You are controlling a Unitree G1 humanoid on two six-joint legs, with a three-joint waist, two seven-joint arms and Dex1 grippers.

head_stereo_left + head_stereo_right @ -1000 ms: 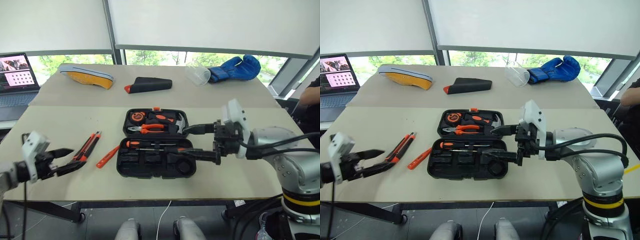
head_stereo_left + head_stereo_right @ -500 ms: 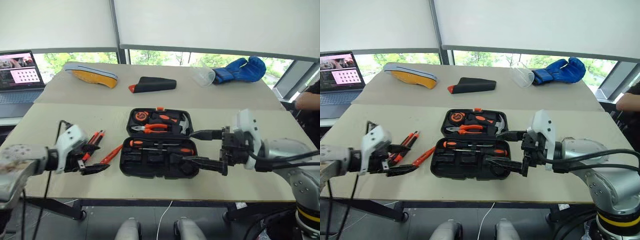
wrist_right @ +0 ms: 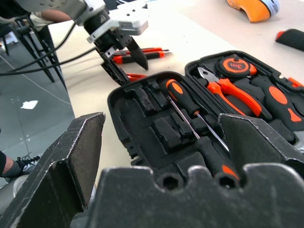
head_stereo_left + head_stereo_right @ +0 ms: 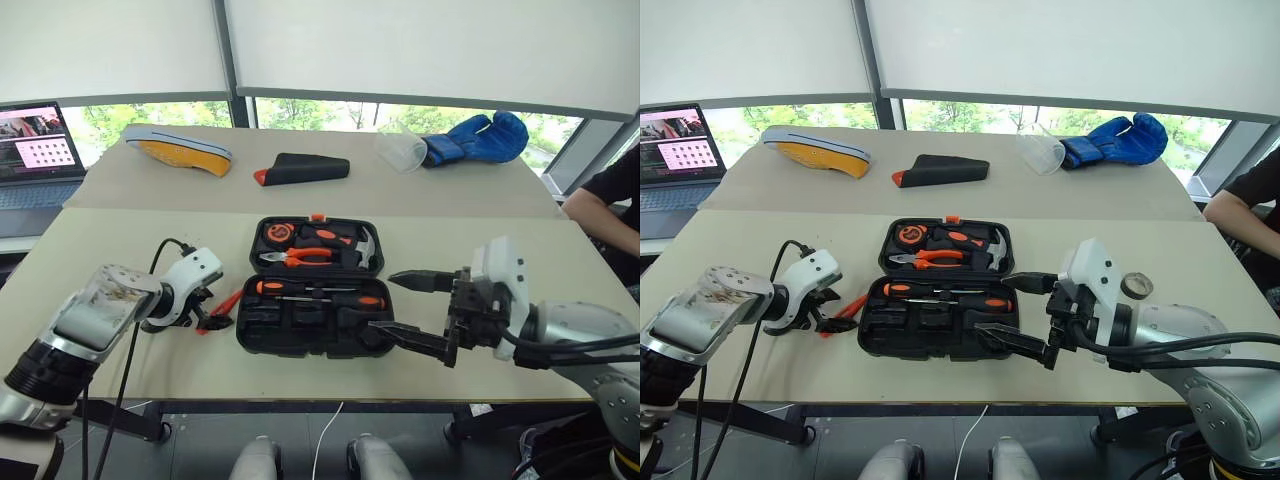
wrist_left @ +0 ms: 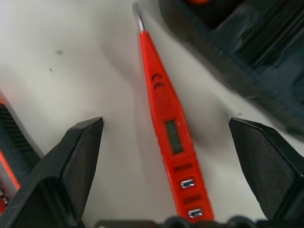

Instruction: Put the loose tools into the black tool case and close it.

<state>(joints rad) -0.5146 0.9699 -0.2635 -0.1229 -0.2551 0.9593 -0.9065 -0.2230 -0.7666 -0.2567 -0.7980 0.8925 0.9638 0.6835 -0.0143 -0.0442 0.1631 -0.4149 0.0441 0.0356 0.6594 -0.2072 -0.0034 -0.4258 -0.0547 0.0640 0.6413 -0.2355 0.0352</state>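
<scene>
The black tool case (image 4: 249, 334) lies open on the near table. Two orange-black screwdrivers (image 4: 320, 292) rest in its front half, with pliers, a hammer and a tape measure in the lid half. A slim orange stick tool (image 5: 171, 137) lies on the table just left of the case. My left gripper (image 4: 210, 312) hangs open right over it, one finger on each side and neither touching. The utility knife (image 3: 138, 55) lies farther left. My right gripper (image 4: 381, 300) is open and empty above the case's right end. A small grey roll (image 4: 1134, 286) sits behind my right wrist.
A laptop sits left of the far table, which holds an orange-soled insole (image 4: 175, 148), a black wedge pouch (image 4: 300, 167), a clear cup (image 4: 398, 148) and a blue boxing glove (image 4: 475, 138). A person's arm (image 4: 610, 200) shows at the right edge.
My left gripper has swung right and forward from the table's left edge and now straddles the orange stick tool. Its fingers have narrowed a little. The right gripper has barely moved.
</scene>
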